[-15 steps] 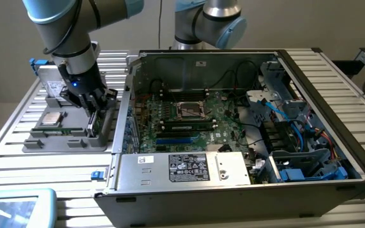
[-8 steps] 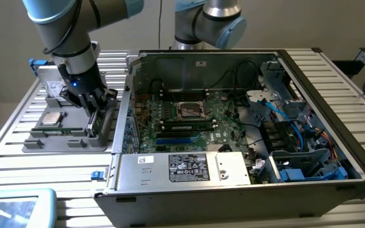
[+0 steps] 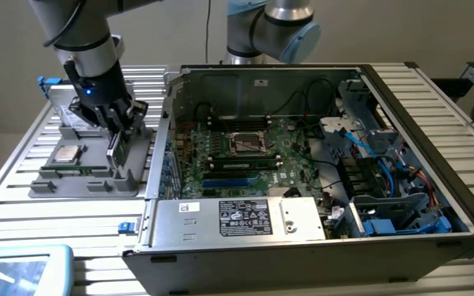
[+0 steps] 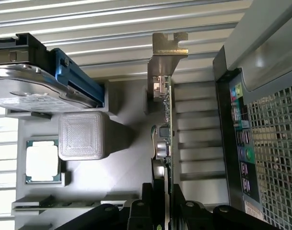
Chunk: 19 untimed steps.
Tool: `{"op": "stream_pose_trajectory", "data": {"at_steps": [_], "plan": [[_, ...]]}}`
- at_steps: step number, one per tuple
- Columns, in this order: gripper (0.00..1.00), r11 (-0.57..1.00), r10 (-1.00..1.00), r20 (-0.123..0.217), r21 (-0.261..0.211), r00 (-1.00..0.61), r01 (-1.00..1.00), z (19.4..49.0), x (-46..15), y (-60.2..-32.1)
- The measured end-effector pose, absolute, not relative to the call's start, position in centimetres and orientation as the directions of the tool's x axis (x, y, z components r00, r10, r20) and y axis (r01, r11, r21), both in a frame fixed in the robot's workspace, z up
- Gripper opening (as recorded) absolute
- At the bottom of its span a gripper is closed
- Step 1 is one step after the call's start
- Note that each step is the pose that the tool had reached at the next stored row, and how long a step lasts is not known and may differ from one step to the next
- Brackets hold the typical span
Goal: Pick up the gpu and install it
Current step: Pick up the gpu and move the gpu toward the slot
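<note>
The gpu (image 3: pixel 114 153) hangs on edge in my gripper over the grey holder tray (image 3: pixel 81 186) at the exterior view's left, beside the open computer case (image 3: pixel 303 166). In the wrist view I look along the gpu's (image 4: pixel 166 129) thin green edge to its silver end bracket (image 4: pixel 168 51). My gripper (image 3: pixel 118 131) reaches down onto the card's top edge. Its black fingers (image 4: pixel 146 208) sit against both faces of the card, so my gripper (image 4: pixel 164 212) is shut on it. The card's lower part is clear of the holder.
The tray carries a processor chip (image 4: pixel 41 160), a silver hard drive (image 4: pixel 31 91) with a blue rail, a memory stick (image 3: pixel 72 168) and a grey block (image 4: pixel 81 135). The case's side wall (image 4: pixel 265 120) rises close by. Blue slots (image 3: pixel 229 183) lie on the motherboard.
</note>
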State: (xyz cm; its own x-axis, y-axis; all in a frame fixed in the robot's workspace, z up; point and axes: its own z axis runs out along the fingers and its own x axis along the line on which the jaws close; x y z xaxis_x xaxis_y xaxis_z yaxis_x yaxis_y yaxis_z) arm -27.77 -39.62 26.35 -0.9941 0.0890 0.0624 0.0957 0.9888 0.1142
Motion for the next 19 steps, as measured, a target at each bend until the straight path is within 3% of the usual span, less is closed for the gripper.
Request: {"op": "stream_pose_trajectory", "data": {"at_steps": [19], "plan": [[0.27,0.989,0.088,0.062,0.114,-0.994,0.095,35.0,-27.6,-39.6]]}}
